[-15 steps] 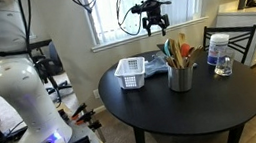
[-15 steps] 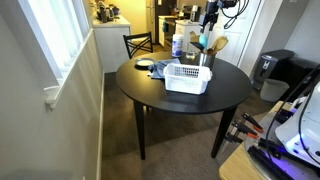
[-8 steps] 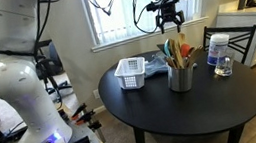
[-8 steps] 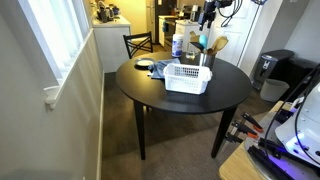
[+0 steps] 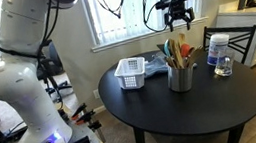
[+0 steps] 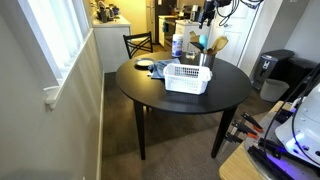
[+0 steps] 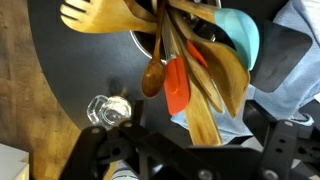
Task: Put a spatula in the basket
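Note:
Several utensils stand in a grey metal cup (image 5: 180,78) on the round black table (image 5: 185,114): wooden spoons, an orange spatula (image 7: 176,86), a teal one (image 7: 240,35) and a long tan wooden spatula (image 7: 203,100). My gripper (image 5: 179,15) hangs open and empty well above the cup. It also shows in the wrist view (image 7: 195,128), looking straight down on the utensil heads, and in an exterior view (image 6: 207,15). The white slotted basket (image 5: 131,73) sits empty on the table beside the cup and shows in both exterior views (image 6: 187,77).
A clear glass (image 7: 108,112) and a white tub (image 5: 217,47) stand on the table beyond the cup. A blue cloth (image 5: 157,65) lies between basket and cup. A dark chair (image 5: 240,35) is at the table's edge and a window is behind.
My gripper has travelled sideways from over the basket side to above the utensil cup, staying high and open. Nothing on the table has moved.

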Available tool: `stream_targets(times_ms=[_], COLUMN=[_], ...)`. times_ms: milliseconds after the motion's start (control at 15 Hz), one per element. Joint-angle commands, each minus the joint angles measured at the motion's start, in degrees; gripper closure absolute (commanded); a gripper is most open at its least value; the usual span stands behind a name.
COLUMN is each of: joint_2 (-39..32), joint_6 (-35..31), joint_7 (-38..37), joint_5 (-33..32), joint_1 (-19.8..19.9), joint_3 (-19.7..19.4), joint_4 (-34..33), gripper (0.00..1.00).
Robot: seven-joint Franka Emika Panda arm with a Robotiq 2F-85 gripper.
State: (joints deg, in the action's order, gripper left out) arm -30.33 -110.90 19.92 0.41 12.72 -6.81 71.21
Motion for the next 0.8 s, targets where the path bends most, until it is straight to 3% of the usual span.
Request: stream_targets(times_ms=[0,533,600,733], joint_2=[-4.6,-15.7,-16.6,-17.8], joint_6=[0.1,2.1,2.6,2.9], joint_7=[0.5,-0.7,-0.3,0.2], joint_5=[0.1,-1.1,-0.9,-0.1], joint_1=[0.8,1.0,1.2,0.7], joint_3=[1.8,2.0,2.3,1.4], joint_4=[-6.1,-19.2,-20.5,-21.9], gripper=[0.00,0.00,0.25,0.33])
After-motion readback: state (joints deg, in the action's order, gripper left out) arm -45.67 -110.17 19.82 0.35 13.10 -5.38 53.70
